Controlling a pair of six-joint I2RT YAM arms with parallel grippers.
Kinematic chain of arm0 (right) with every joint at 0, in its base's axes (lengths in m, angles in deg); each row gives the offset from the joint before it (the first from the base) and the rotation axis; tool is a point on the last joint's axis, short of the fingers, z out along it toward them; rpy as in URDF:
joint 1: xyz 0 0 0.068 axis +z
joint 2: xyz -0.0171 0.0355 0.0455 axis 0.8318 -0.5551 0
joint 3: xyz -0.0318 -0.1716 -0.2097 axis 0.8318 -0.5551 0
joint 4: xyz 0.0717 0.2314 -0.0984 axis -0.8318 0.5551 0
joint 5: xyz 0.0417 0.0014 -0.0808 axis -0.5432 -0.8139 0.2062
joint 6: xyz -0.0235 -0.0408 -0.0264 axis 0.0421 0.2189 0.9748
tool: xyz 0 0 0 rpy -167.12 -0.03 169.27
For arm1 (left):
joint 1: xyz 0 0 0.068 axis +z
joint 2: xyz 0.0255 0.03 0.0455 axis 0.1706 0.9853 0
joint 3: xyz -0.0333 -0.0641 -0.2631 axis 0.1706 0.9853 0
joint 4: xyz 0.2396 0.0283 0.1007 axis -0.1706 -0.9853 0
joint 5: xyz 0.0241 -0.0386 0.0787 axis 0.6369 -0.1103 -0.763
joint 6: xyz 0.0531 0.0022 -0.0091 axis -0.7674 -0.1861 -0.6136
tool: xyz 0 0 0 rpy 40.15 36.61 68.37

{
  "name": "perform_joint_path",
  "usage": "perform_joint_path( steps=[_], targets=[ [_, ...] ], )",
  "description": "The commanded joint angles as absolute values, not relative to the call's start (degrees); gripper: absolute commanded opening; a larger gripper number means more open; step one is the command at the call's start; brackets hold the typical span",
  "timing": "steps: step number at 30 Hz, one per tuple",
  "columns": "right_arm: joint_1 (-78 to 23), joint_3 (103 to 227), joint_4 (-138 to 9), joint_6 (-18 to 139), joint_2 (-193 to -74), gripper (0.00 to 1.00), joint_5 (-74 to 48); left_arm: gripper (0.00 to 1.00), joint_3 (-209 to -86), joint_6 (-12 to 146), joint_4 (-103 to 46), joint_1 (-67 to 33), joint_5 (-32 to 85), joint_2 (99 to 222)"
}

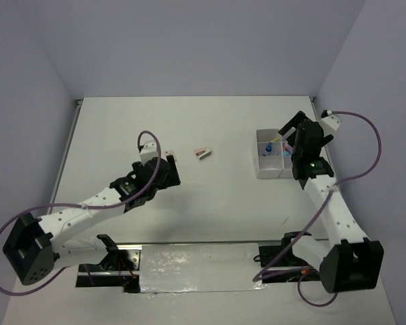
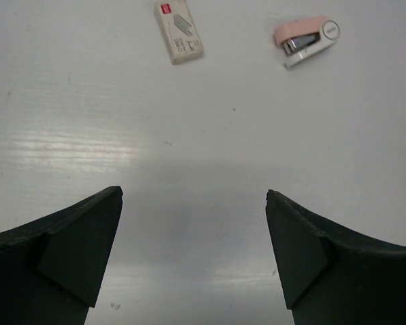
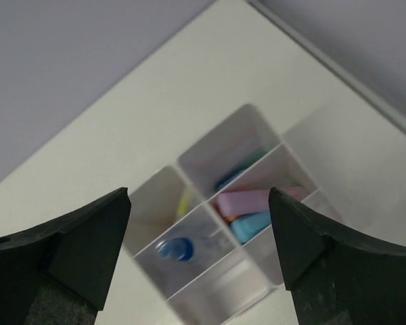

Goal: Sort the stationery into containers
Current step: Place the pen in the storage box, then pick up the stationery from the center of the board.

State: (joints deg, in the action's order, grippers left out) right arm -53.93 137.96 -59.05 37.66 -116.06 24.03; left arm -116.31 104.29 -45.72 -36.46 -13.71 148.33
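The containers [image 1: 262, 168] are a translucent white block of compartments at the right of the table. In the right wrist view the containers [image 3: 216, 292] hold a blue-capped tube [image 3: 176, 248], a pink eraser [image 3: 247, 202], a blue eraser [image 3: 254, 226], a yellow pen [image 3: 185, 201] and a blue-green marker [image 3: 238, 175]. My right gripper [image 3: 199, 195] hangs open and empty above them; it also shows in the top view [image 1: 288, 142]. My left gripper [image 2: 195, 196] is open and empty over bare table, short of a pink stapler [image 2: 308, 40] and a small white staple box [image 2: 179, 30].
In the top view the stapler and box show as a small pink and white pair [image 1: 203, 153] at the table's middle, ahead of my left gripper [image 1: 173, 166]. Grey walls close the table at back and both sides. A shiny strip lies along the near edge [image 1: 196, 267].
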Motion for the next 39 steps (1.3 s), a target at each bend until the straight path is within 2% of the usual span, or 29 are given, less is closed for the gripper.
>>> perform_joint_path(
  steps=[1,2,10,16,19,24,28,33,34,36,37,39],
  targets=[
    [-51.0,134.7,-56.5,37.5,-107.8,0.96,11.2,0.99,-121.8,104.1,-44.7,-31.8,-9.5,155.3],
    [-50.0,133.7,-56.1,37.6,-106.4,1.00,8.9,0.99,-124.3,103.3,-44.7,-31.1,-9.2,157.2],
    [-40.5,130.7,-49.5,39.2,-97.7,1.00,-0.5,0.99,-139.2,102.5,-49.5,-25.1,-10.4,179.3],
    [-39.8,128.0,-48.3,39.7,-91.8,1.00,-4.7,0.90,-150.2,104.4,-55.3,-24.1,-15.0,194.0],
    [-39.8,126.7,-48.3,40.3,-90.8,1.00,-8.0,0.86,-153.0,105.2,-55.5,-23.1,-15.3,198.1],
    [-39.7,126.4,-47.0,41.9,-90.3,1.00,-9.8,0.85,-153.7,104.2,-53.3,-21.3,-14.8,199.4],
    [-39.7,126.4,-47.0,41.9,-89.4,0.99,-10.8,0.80,-154.0,102.9,-51.6,-20.3,-13.8,201.2],
    [-39.7,127.2,-47.0,42.0,-89.0,0.99,-11.8,0.65,-153.0,103.2,-50.8,-19.7,-13.2,202.1],
    [-39.7,127.4,-46.7,42.0,-89.1,0.99,-11.9,0.55,-151.9,103.2,-50.4,-19.7,-12.9,201.9],
    [-39.7,127.4,-46.9,42.0,-89.1,0.99,-12.5,0.43,-151.1,103.2,-49.3,-19.7,-12.1,201.3],
    [-39.7,127.4,-47.5,41.9,-89.3,0.99,-12.8,0.28,-149.8,103.4,-49.0,-19.7,-11.7,201.0],
    [-39.7,126.9,-48.4,41.9,-89.8,0.99,-13.9,0.13,-148.1,103.2,-47.3,-19.8,-9.8,199.3]
  ],
)
